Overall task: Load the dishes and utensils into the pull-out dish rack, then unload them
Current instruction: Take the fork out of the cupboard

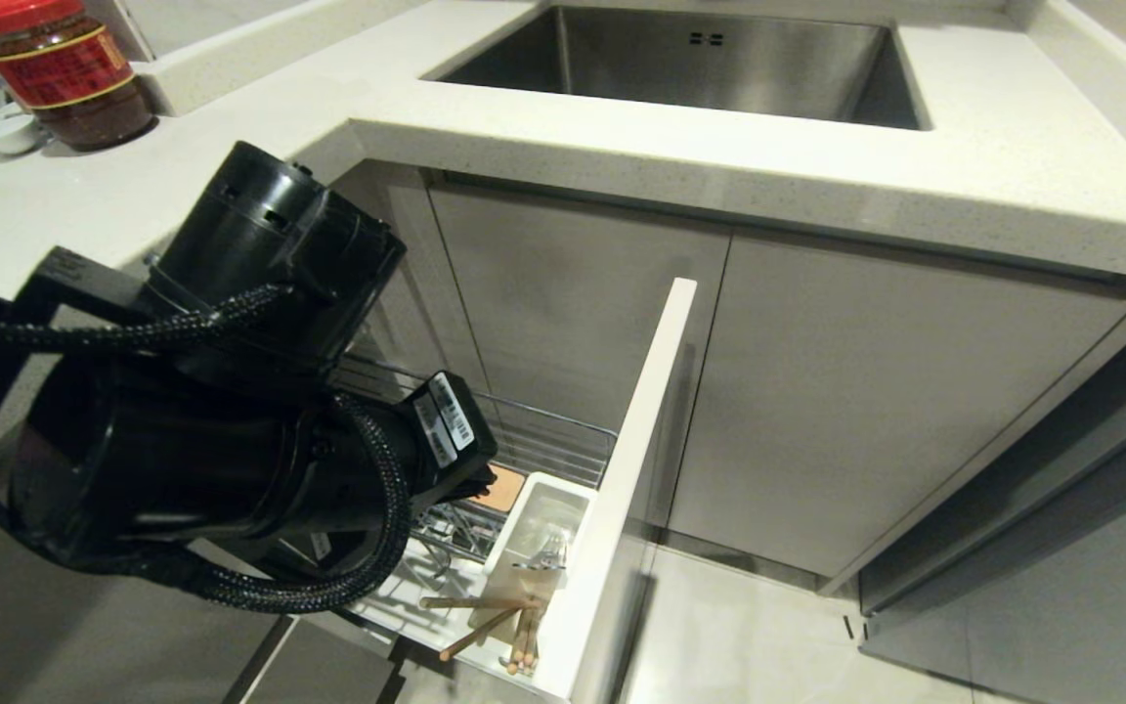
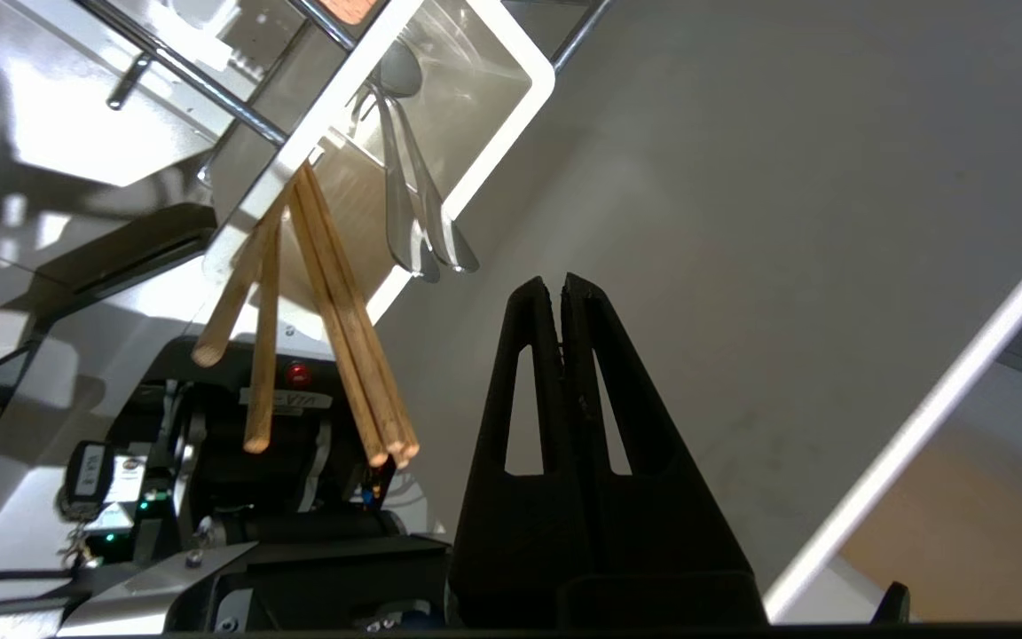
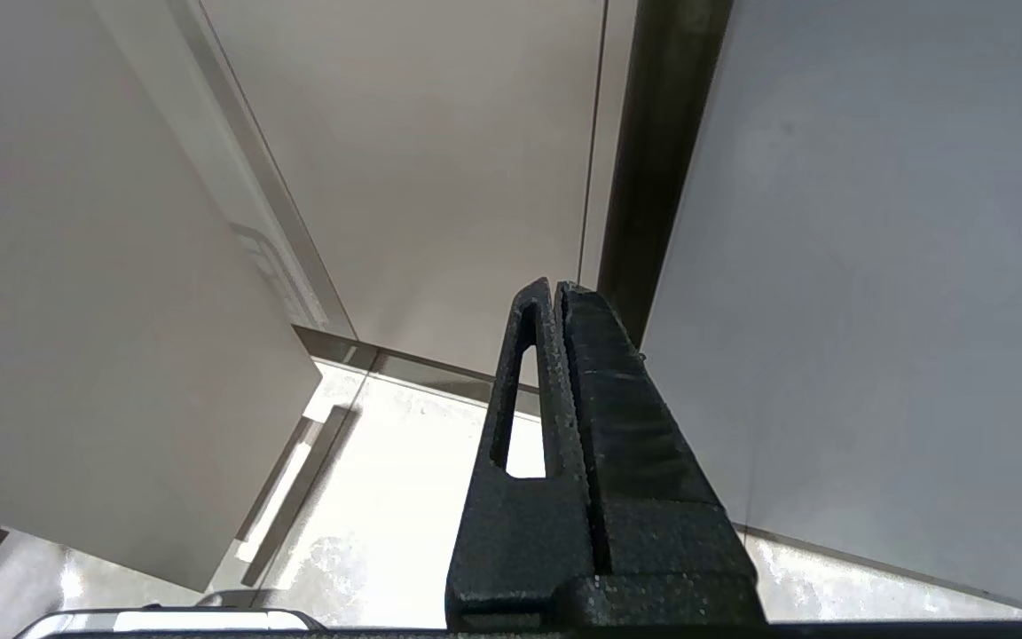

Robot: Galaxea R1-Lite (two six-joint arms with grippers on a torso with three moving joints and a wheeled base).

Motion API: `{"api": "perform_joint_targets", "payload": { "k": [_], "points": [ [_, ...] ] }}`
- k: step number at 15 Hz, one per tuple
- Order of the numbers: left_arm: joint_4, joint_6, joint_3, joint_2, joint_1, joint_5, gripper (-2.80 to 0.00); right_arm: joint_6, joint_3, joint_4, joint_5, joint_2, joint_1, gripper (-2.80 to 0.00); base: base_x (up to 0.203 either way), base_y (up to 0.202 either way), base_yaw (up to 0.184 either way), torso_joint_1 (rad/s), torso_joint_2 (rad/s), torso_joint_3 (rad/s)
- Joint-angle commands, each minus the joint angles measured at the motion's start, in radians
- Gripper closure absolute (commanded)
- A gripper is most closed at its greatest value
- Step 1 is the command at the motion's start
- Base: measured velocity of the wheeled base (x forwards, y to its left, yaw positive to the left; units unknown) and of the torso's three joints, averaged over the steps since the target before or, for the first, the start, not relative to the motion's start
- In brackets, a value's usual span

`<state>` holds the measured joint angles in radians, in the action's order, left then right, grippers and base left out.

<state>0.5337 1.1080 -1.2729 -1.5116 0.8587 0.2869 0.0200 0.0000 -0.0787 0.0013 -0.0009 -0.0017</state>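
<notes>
Two grippers: both pressed together, empty.
Left gripper (image 2: 562, 282): beside the utensil bin (image 2: 524, 93), near the chopsticks (image 2: 347, 337).
Right gripper (image 3: 555, 286): parked facing cabinet doors (image 3: 440, 160).
Utensils: chopsticks and cutlery (image 2: 413, 209) stand in the bin of the pulled-out dish rack (image 1: 563, 440).

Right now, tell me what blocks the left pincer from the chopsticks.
Nothing visible. The shut left pincer hangs empty beside the chopsticks, which lean out of the white utensil bin next to the silver cutlery.
</notes>
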Motion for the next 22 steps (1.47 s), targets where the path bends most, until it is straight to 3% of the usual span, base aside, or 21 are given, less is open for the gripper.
{"api": "perform_joint_targets", "payload": {
  "k": [1,8,9,16,20,22],
  "points": [
    [-0.025,0.006,0.045,-0.012,0.003,-0.009,0.00,0.000,0.026,-0.001,0.000,-0.001,0.000,0.00,0.000,0.000,0.000,0.000,0.00,0.000],
    [-0.029,0.046,0.073,-0.082,-0.003,-0.115,0.00,0.000,0.026,-0.001,0.000,-0.001,0.000,0.00,0.000,0.000,0.000,0.000,0.00,0.000],
    [-0.031,0.044,0.073,-0.084,-0.004,-0.115,-2.80,0.000,0.026,0.000,0.000,-0.001,0.000,0.00,0.000,0.000,0.000,0.000,0.00,0.000],
    [-0.042,0.047,0.076,-0.155,-0.030,-0.118,-2.80,0.000,0.026,-0.001,0.000,-0.001,0.000,0.00,0.000,0.000,0.000,0.000,0.00,0.000],
    [-0.077,0.047,0.079,-0.171,-0.076,-0.243,-2.80,0.000,0.026,-0.001,0.000,-0.001,0.000,0.00,0.000,0.000,0.000,0.000,0.00,0.000],
    [-0.090,0.047,0.082,-0.184,-0.095,-0.251,-2.80,0.000,0.026,-0.001,0.000,-0.001,0.000,0.00,0.000,0.000,0.000,0.000,0.00,0.000]
  ]
}}
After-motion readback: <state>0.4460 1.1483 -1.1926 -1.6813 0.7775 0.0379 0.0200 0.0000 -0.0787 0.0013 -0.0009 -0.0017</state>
